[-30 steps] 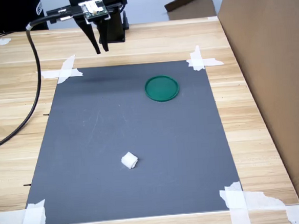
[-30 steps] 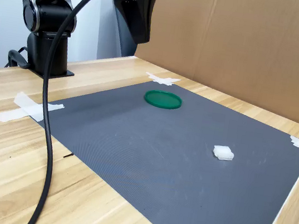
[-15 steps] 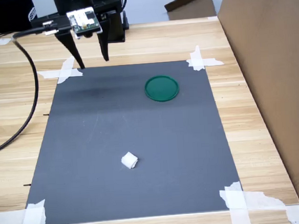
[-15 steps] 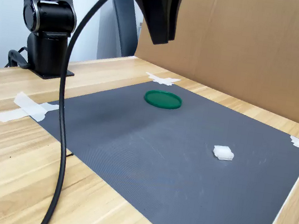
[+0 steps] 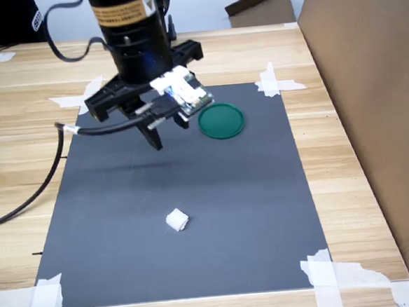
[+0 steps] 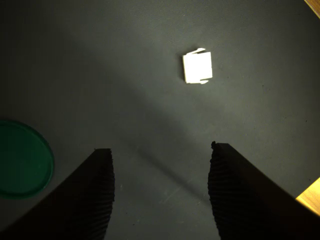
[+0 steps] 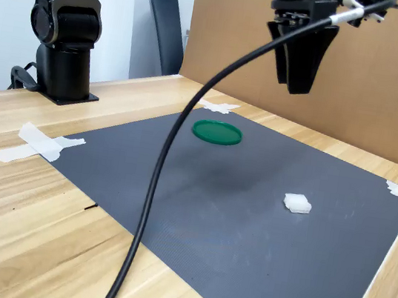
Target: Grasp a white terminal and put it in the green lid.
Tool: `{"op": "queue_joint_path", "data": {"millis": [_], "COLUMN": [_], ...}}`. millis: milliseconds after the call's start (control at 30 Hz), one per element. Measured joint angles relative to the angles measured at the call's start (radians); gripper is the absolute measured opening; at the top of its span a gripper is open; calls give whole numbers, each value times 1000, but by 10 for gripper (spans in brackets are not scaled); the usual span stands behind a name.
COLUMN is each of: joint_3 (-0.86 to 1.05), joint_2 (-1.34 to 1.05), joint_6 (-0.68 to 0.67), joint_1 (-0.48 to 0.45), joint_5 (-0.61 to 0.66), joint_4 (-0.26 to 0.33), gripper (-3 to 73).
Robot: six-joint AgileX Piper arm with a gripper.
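Observation:
The white terminal (image 5: 177,220) (image 7: 297,203) lies on the dark grey mat (image 5: 249,192), near its front in the first exterior view. The green lid (image 5: 221,121) (image 7: 216,132) lies flat and empty towards the mat's far side. My gripper (image 5: 168,133) (image 7: 296,87) hangs open well above the mat, between lid and terminal, holding nothing. In the wrist view the terminal (image 6: 197,67) shows beyond the gripper (image 6: 160,150), and the lid (image 6: 20,160) sits off to one side of a black finger (image 6: 97,200).
A tall cardboard wall (image 5: 370,114) (image 7: 361,68) stands along one side of the wooden table (image 5: 22,152). White tape (image 5: 88,98) holds the mat's corners. The arm's black cable (image 5: 31,190) (image 7: 159,188) droops across the mat's side. The arm's base (image 7: 61,46) stands at the far edge.
The arm has swung from the mat's far edge out over the mat, towards the terminal. The fingers spread apart from nearly together. Terminal and lid have not moved.

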Motion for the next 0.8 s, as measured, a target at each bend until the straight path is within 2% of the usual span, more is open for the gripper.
{"op": "queue_joint_path", "data": {"millis": [67, 400, 567, 600, 800], "joint_3": [-36, -40, -45, -80, -186], "joint_2": [52, 94, 133, 180, 221], "joint_6": [37, 79, 106, 100, 14], "joint_1": [19, 19, 19, 19, 28], "joint_5": [-11, -80, -43, -4, 51], "joint_4": [-31, -70, -110, -119, -116], "gripper": [484, 484, 484, 486, 486]}}
